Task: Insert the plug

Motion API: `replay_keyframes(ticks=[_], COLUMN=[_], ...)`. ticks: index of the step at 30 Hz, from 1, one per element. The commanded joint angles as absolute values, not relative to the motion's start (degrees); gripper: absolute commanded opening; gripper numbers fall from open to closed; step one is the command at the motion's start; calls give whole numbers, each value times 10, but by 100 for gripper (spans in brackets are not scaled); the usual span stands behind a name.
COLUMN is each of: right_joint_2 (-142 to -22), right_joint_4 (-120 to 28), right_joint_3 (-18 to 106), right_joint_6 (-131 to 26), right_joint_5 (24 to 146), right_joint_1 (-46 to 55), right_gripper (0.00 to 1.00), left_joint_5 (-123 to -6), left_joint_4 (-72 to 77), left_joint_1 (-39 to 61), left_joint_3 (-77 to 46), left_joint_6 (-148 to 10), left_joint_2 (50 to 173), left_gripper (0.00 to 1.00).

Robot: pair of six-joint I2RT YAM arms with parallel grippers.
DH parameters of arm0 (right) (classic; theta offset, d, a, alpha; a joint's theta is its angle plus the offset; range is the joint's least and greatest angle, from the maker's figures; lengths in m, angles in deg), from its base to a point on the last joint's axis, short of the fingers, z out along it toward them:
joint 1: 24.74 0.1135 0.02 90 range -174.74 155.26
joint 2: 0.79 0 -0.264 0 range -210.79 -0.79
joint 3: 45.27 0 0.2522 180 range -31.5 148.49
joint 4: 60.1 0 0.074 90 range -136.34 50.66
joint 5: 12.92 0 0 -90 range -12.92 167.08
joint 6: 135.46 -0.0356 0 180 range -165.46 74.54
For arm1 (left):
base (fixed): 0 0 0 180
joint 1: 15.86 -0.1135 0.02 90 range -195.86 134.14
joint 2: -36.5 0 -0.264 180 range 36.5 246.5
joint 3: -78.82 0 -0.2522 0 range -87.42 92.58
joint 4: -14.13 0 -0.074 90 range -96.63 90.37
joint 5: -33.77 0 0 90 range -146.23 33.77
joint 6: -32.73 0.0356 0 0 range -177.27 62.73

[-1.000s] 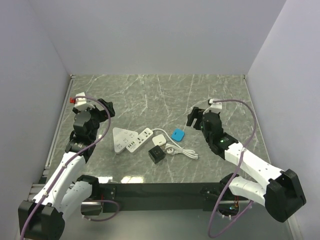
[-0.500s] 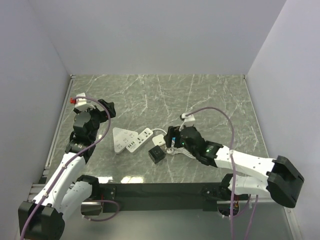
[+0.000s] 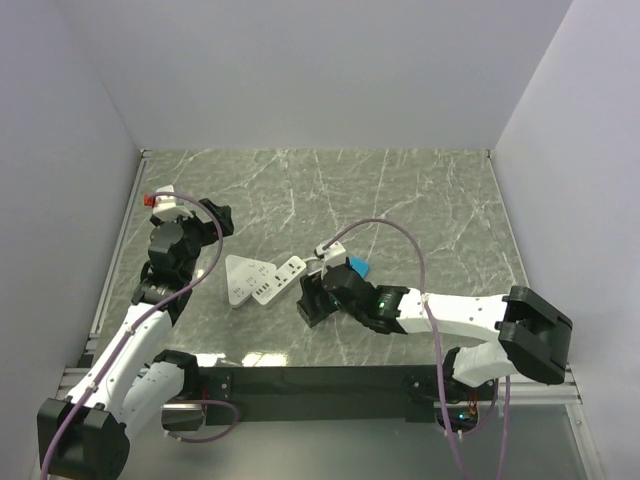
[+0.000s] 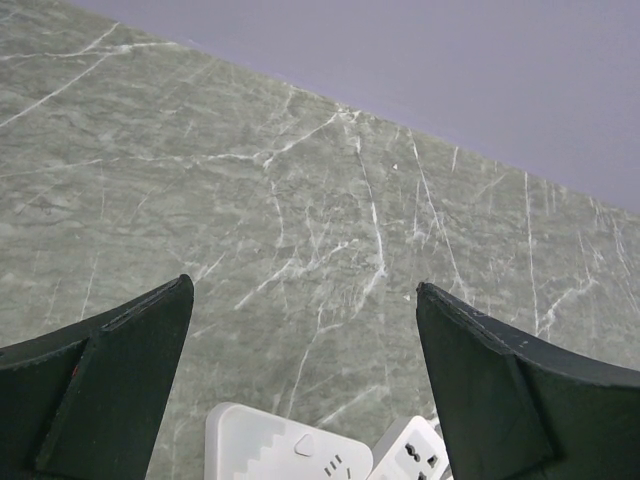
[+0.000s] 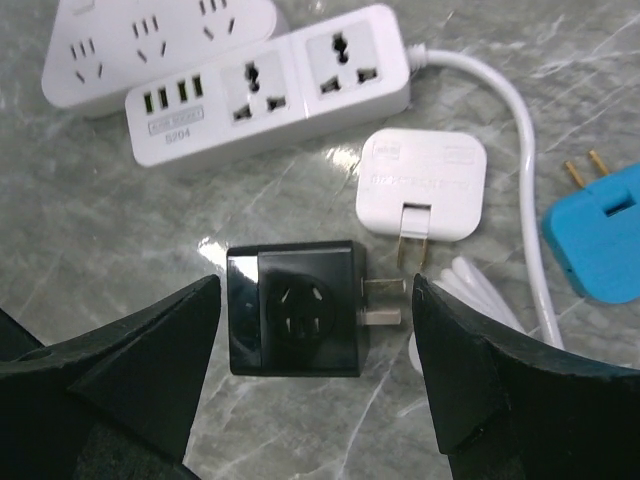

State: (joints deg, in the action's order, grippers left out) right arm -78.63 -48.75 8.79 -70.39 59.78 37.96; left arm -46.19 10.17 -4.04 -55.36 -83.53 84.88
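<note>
Overhead, the left gripper [image 3: 218,214] hangs by the left edge of the marbled table [image 3: 430,190]. It is well apart from the clutter, its jaws spread wide and holding nothing. The right gripper [image 3: 322,290] reaches in low over the middle of the table, near its front edge, above a black cube adapter [image 3: 310,312]. Left of that lie a white triangular power strip [image 3: 243,278] and, touching it, a white oblong power strip [image 3: 282,279]. A blue plug [image 3: 356,267] peeps out beyond the right arm, which covers the ground between it and the oblong strip.

From the left wrist, bare marble fills nearly everything between the two released fingers [image 4: 100,385]. Only the far ends of both strips show, cut off by the bottom edge.

From the right wrist, the black adapter lies flat between the parted fingers [image 5: 500,390], with a gap on either side and nothing gripped. Its socket face is up and its two flat prongs [image 5: 382,303] point right. Those prongs lie just beside a coiled white cable [image 5: 515,150] and a white flat plug [image 5: 422,185] whose pins point toward the camera. The oblong strip's two universal sockets lie beyond the adapter, unobstructed. The blue plug is cropped at the right edge. How high the fingers hang above the adapter is hard to judge.
</note>
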Motion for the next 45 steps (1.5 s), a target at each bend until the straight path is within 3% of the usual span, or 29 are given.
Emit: replay_keyframes(ticks=[1,20,21,22,24,25,27,30,31,32,36,45], right_joint_2=[-795,-866,-867,-868,-868,-865,-853,-803,-773,-758,-689,-615], right_joint_4=[-477,-447,-450,-450,-446,-441,-434,-433,-433,-432,-449,-500], right_joint_3=[109,132,134,135,141,145,154,160,160,160,148,116], right_joint_6=[-692,-675,-675,-674,-673,-667,-660,-643,-637,-636,-628,-682], right_joint_5=[594,589,591,596,600,600,612,672,688,701,805,1096], right_joint_1=[393,429,429,429,428,426,414,377,363,347,277,154], right_gripper=[83,85,83,71,60,50,46,29,13,3,0,0], left_joint_5=[-477,-488,-488,-488,-495,-498,-517,-557,-581,-598,-690,-1065], left_joint_4=[117,119,120,121,125,128,142,170,178,186,230,410], left_joint_1=[-39,-39,-39,-39,-39,-39,-39,-39,-39,-38,-38,-34], left_joint_3=[-545,-544,-545,-545,-548,-550,-557,-571,-575,-579,-602,-624], left_joint_6=[-840,-840,-840,-840,-837,-836,-834,-825,-822,-820,-813,-855], left_joint_2=[848,861,860,859,855,852,841,820,813,801,773,792], left_gripper=[100,99,99,99,99,99,99,99,100,99,99,99])
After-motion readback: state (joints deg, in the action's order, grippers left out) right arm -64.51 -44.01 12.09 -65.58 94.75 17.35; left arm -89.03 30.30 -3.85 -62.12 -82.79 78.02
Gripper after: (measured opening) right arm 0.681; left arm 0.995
